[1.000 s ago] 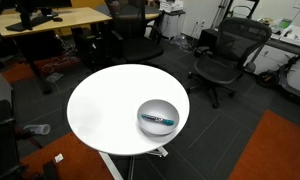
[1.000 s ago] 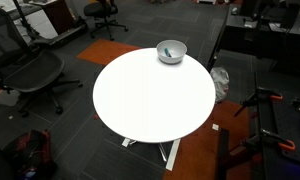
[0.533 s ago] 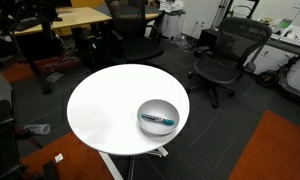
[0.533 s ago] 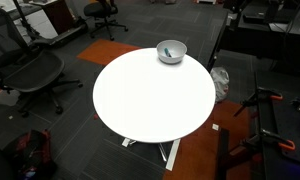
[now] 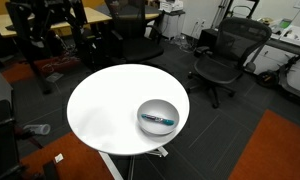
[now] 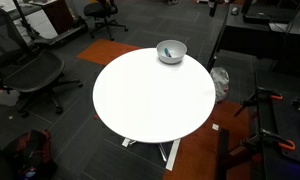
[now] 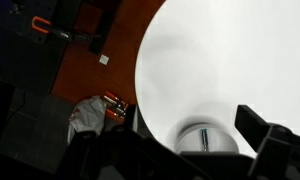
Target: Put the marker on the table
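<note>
The marker (image 5: 158, 119) is a thin teal-and-dark stick lying inside the grey bowl (image 5: 157, 105). The bowl stands near the edge of the round white table (image 5: 105, 105). Bowl (image 6: 171, 52) and table (image 6: 150, 95) show in both exterior views. In the wrist view, the marker (image 7: 202, 139) lies in the bowl (image 7: 189, 134) low in the picture, between my two dark fingers. My gripper (image 7: 195, 128) is open and empty, well above the bowl. The dark arm (image 5: 45, 20) shows at the top left of an exterior view, away from the table.
Black office chairs (image 5: 222, 55) stand around the table, one of them (image 6: 25, 70) close to its side. A wooden desk (image 5: 90, 15) is at the back. A tripod leg and red clamps (image 6: 265, 100) are at the right of an exterior view.
The dark arm has come further into the top left of an exterior view and covers more of the wooden desk. Bowl and marker have not moved.
</note>
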Controlling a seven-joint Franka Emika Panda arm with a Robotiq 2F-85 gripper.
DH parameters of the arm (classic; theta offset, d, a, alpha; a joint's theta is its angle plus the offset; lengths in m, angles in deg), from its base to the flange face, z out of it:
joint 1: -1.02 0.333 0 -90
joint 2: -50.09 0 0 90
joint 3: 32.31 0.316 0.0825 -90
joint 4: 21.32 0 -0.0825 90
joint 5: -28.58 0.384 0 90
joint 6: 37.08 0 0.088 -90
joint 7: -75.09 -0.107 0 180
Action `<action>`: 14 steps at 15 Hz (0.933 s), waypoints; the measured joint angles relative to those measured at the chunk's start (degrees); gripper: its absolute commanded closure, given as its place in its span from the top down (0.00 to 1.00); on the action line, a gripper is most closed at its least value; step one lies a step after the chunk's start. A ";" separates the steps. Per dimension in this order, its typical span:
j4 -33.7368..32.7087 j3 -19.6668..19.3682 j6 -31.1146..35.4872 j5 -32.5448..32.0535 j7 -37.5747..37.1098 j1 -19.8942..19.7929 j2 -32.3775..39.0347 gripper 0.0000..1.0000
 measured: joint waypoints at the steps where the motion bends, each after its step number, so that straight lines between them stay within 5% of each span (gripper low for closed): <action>1: -0.97 -0.19 0.65 -1.19 -1.73 -0.20 1.03 1.00; 14: -17.51 -6.41 6.72 -7.18 -7.49 -0.34 19.18 1.00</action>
